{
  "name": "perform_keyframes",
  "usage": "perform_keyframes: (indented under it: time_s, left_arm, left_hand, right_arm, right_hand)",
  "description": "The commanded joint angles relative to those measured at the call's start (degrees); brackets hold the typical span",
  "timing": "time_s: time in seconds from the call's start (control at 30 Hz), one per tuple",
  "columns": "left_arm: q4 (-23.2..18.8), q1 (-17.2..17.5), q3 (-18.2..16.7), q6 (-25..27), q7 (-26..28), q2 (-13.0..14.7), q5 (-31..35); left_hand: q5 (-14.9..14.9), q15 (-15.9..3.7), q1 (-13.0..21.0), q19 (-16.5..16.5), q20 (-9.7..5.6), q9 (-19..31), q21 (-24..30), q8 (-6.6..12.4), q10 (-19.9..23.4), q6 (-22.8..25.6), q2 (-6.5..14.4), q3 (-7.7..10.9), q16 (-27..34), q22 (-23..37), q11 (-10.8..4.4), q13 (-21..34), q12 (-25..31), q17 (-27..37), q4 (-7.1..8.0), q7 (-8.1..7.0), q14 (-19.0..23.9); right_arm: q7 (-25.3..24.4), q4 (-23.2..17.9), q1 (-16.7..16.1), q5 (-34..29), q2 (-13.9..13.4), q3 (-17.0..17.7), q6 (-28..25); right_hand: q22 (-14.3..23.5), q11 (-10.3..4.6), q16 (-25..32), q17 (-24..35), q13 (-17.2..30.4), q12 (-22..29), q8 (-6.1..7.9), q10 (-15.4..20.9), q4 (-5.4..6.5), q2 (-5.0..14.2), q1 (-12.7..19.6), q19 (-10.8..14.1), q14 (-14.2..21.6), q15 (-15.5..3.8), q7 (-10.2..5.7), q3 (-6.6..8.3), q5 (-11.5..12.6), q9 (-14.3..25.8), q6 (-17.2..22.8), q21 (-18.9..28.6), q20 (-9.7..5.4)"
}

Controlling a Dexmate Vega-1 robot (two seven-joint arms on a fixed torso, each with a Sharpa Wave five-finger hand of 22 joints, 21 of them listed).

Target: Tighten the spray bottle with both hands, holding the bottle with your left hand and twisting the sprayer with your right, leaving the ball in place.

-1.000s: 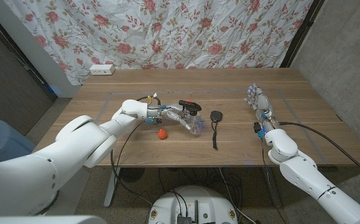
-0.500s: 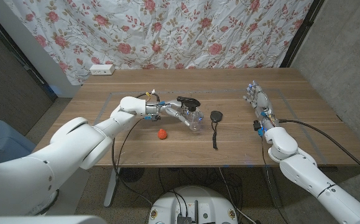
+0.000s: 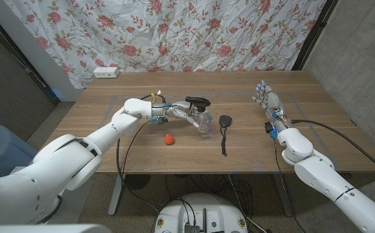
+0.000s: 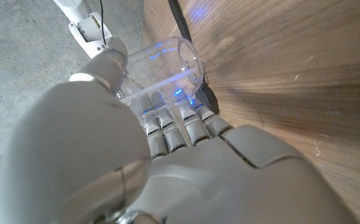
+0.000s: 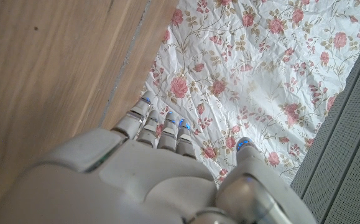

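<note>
Bottle: clear spray bottle (image 3: pixel 203 122) at table centre, tilted, black sprayer (image 3: pixel 197 101) on top
Left hand: left hand (image 3: pixel 178 115) wraps the bottle, likely steadying it for twisting; contact partly hidden
Right hand: right hand (image 3: pixel 269 103) far right, fingers straight, holding nothing
Ball: red ball (image 3: pixel 168 138) near-left, apart
Black object: black object (image 3: pixel 224 121) just right; identity unclear

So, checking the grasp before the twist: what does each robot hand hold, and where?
Left robot hand grips the spray bottle around its clear body; right robot hand holds nothing.
</note>
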Motion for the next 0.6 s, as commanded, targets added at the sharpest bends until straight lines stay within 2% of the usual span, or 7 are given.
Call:
perform_keyframes:
  time_s: [0.03, 0.4, 0.6]
  left_arm:
    - [-10.9, 2.2, 0.9, 6.8, 5.9, 4.6, 0.7]
    - [-17.8, 4.2, 0.8, 11.5, 10.8, 7.3, 0.8]
    - [-20.5, 5.2, 0.9, 12.8, 13.8, 8.5, 1.7]
  left_hand:
    - [0.6, -8.73, 0.0, 0.7, -4.85, 0.4, 0.5, 4.13, 1.0, 1.5, 1.0, -0.62, 0.4, 0.3, 0.04, 0.6, 0.5, 0.4, 0.04, 0.53, 0.8]
    - [0.7, -8.62, -0.3, 1.2, -4.66, 0.7, 0.5, 4.90, 1.6, 1.4, 1.6, -1.81, 0.9, 0.3, 0.07, 1.4, 1.1, 0.8, 0.11, 0.49, 1.3]
    - [0.7, -8.45, -0.5, 1.4, -4.52, 0.9, 0.5, 5.42, 2.2, 1.8, 1.9, -2.33, 1.1, 0.3, 0.18, 1.8, 1.4, 0.9, 0.13, 0.71, 1.6]
  right_arm:
    - [1.9, -0.7, 0.9, 0.1, -1.5, 0.2, -0.5]
    - [2.3, -3.1, 0.6, -1.1, -3.6, 1.0, -1.4]
    - [1.7, -6.3, 0.0, -2.9, -6.4, 1.7, -4.6]
  right_hand:
    - [0.2, 0.20, 0.4, 0.0, 0.1, 0.3, 0.29, -0.1, -0.39, 0.25, 0.2, 0.4, 0.2, 0.02, 0.15, 0.14, -0.1, 0.1, 0.2, 0.3, 0.04]
    - [0.2, 0.40, 0.4, -0.2, 0.1, 0.3, 0.26, -0.1, -0.98, 0.18, 0.7, 0.6, 0.4, 0.36, 0.19, 0.37, -0.1, 0.1, 0.2, 0.3, 0.08]
    - [0.2, 0.70, 0.3, -0.4, 0.1, 0.4, 0.23, 0.1, -1.51, 0.00, 1.2, 0.6, 0.5, 0.51, 0.07, 0.54, -0.1, 0.1, 0.1, 0.3, 0.11]
